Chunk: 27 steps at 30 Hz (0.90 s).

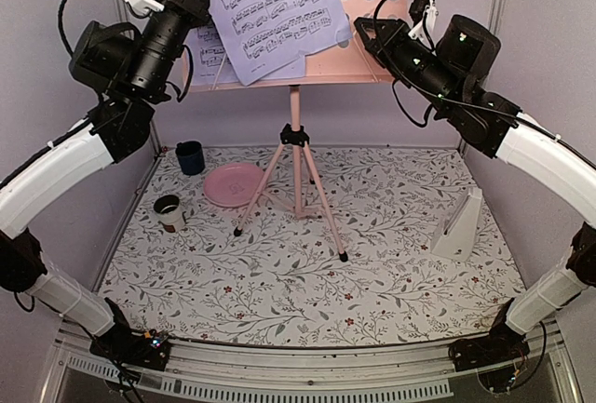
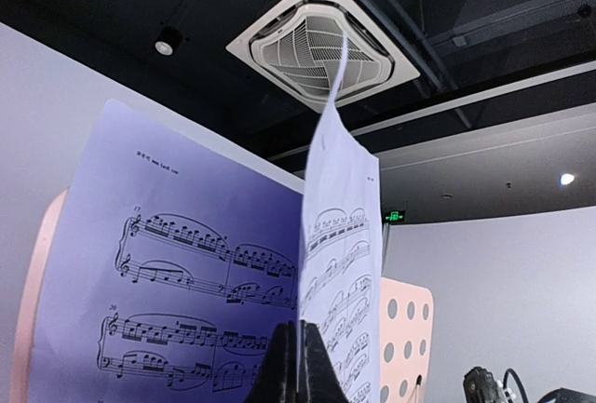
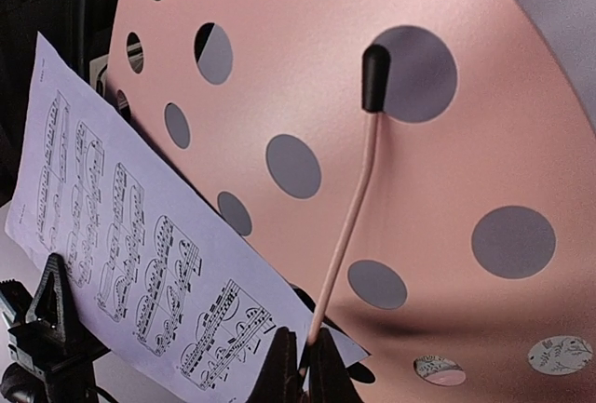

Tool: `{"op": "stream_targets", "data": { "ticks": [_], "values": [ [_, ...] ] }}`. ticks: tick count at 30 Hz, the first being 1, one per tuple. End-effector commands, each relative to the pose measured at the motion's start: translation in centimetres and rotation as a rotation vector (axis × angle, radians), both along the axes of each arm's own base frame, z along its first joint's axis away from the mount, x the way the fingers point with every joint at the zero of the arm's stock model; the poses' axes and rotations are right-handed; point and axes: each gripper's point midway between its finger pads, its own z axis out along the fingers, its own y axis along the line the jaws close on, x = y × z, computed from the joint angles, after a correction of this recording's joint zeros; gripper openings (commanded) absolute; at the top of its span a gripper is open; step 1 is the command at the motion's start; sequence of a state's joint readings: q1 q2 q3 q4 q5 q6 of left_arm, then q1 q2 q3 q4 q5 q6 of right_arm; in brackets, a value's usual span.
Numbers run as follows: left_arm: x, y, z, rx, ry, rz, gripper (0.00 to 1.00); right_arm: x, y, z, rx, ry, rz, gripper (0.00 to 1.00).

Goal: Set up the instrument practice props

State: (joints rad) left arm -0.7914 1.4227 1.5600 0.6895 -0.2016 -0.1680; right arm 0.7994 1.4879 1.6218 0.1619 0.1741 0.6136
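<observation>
Hovering over the floral tablecloth (image 1: 279,301), left hand (image 2: 297,347) pinches sheet music (image 2: 186,282); right hand (image 3: 300,358) closed.

The near half of the desk (image 1: 307,315), from 4 through 6 to 8 o'clock, lies open. The stand (image 1: 295,138) blocks the middle, its legs splayed. At 9 to 10 o'clock a plate (image 1: 231,185) sits just beside one leg, with a dark cup (image 1: 190,157) and a brown cup (image 1: 169,210) near the left edge. A metronome (image 1: 460,226) stands at 3, with a wide lane between it and the legs. High at 12, sheets (image 1: 270,12) overhang, hemmed by the left arm (image 1: 130,49) and right arm (image 1: 438,59).
</observation>
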Motion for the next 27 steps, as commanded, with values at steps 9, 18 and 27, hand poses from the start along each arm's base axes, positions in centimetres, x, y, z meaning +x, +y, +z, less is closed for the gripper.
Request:
{"op": "stream_targets", "data": {
  "ticks": [9, 18, 27],
  "values": [
    [0.8, -0.7, 0.2, 0.005, 0.004, 0.033, 0.00, 0.8, 0.3, -3.5, -0.089, -0.056, -0.046, 0.00],
    [1.5, -3.0, 0.2, 0.087, -0.024, 0.012, 0.00, -0.8, 2.1, -2.2, -0.197, -0.230, 0.037, 0.00],
    [2.6, -7.0, -0.1, 0.215, -0.074, -0.032, 0.00, -2.2, 3.2, -2.5, -0.349, -0.375, 0.071, 0.00]
  ]
}}
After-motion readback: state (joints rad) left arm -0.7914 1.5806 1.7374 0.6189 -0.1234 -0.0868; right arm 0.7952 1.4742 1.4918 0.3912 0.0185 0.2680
